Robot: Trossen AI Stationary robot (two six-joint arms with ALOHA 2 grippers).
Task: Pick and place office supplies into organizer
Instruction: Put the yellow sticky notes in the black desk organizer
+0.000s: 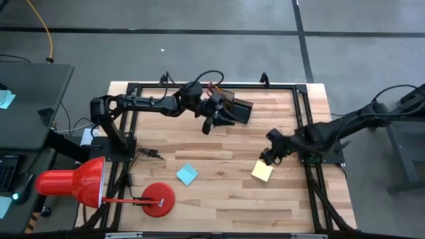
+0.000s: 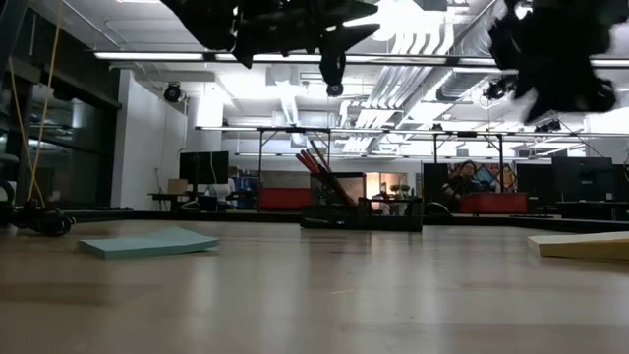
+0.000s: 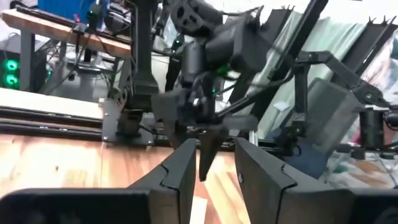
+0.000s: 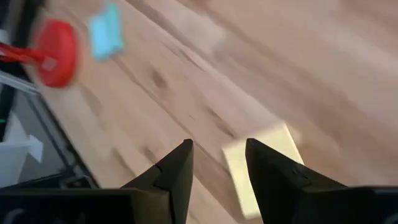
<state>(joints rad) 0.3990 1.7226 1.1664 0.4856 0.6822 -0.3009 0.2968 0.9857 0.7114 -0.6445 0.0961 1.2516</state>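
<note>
On the surface (image 1: 226, 199): wooden planks inside a black frame, with both arms reaching over it.
Organizer (image 1: 238, 108): small black box at the far middle of the surface; in the low view (image 2: 362, 211) reddish sticks lean out of its taller part, at a slant.
Left gripper (image 1: 214, 119): raised above the surface just beside the near left edge of the organizer; in the left wrist view (image 3: 214, 168) its two dark fingers stand apart with a thin dark piece showing in the gap, and whether they hold anything I cannot tell.
Right gripper (image 1: 267, 157): on the right side, hanging just above the yellow sticky-note pad (image 1: 262, 171); in the right wrist view (image 4: 217, 168) its fingers stand apart with nothing between them, the pad (image 4: 264, 168) lying below and slightly to one side.
Blue sticky-note pad (image 1: 187, 174): flat on the surface, near the middle left, well apart from both grippers; in the low view (image 2: 147, 242) it lies at left.
Red desk lamp (image 1: 99, 189): at the near left corner, round base (image 1: 158, 199) on the wood, shade hanging past the edge.
</note>
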